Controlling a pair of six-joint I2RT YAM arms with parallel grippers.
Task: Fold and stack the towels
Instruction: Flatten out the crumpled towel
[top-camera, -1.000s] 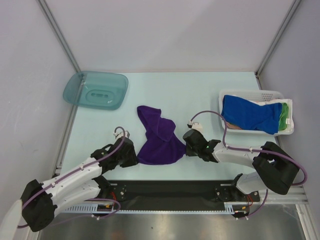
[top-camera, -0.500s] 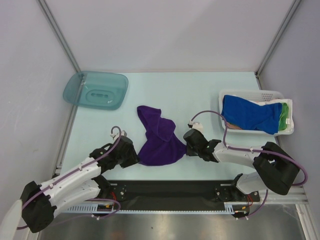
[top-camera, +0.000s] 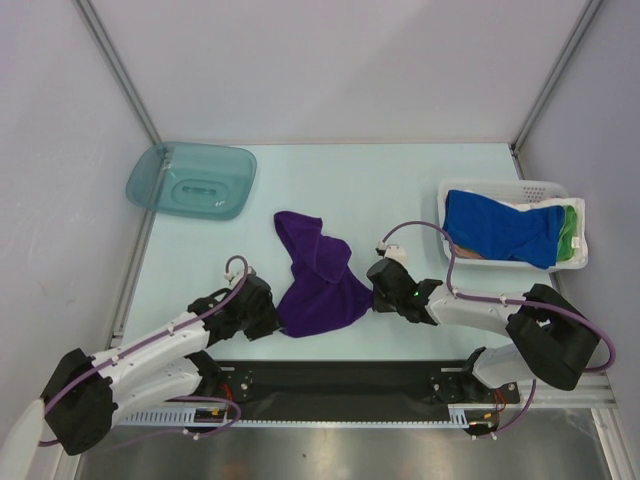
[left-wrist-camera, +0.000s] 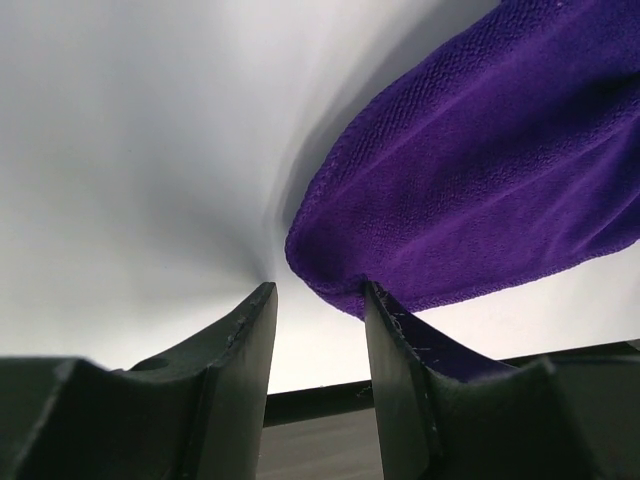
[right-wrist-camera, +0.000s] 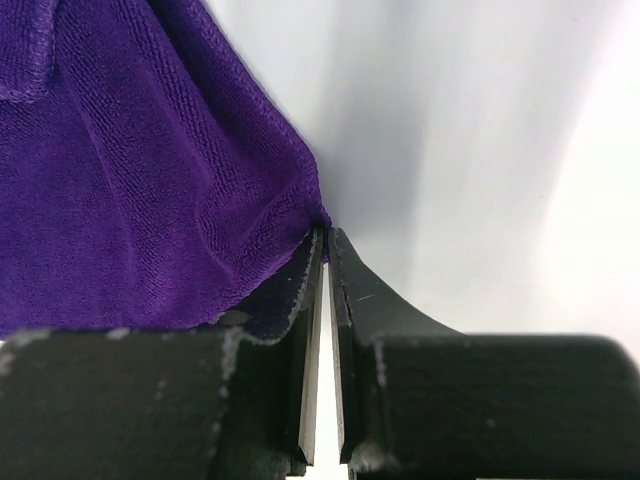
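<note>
Since a second ago, the left gripper (left-wrist-camera: 318, 298) has slid a little nearer to the purple towel (top-camera: 318, 285) and stands spread at its left edge. The right gripper (right-wrist-camera: 326, 235) pinches the towel's right corner on the table (top-camera: 400, 190).

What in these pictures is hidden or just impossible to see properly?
- Top view: green towel mostly buried under the blue towel in the basket.
- Left wrist view: purple towel cut off by the top and right edges.
- Top view: left claw, tips hidden under its own wrist.
</note>
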